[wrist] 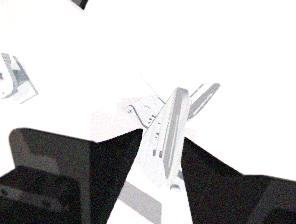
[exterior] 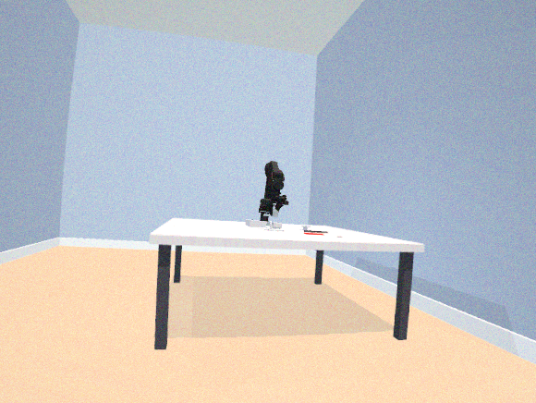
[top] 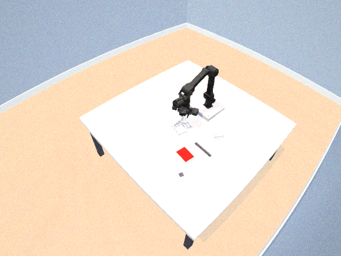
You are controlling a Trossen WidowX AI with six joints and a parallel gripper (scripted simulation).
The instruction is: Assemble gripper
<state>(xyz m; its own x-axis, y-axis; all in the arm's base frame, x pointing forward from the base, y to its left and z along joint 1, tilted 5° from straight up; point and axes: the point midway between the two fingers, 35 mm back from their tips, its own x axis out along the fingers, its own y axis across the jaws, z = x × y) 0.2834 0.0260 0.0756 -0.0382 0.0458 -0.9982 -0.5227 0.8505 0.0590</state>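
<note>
Housing plate [wrist: 164,137] shows slots between the fingers only in wrist view.

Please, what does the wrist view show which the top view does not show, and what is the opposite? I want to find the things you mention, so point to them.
Only the wrist view: the slots in the white part [wrist: 172,135] held between the gripper's [wrist: 163,135] [top: 188,115] fingers.

Only the top view: the red rectangle [top: 185,154], the small dark square [top: 181,174], the arm's base plate [top: 216,112] and the table legs [top: 97,145].

Both: the gripper and white parts below it on the table [top: 132,117] [wrist: 240,45].
</note>
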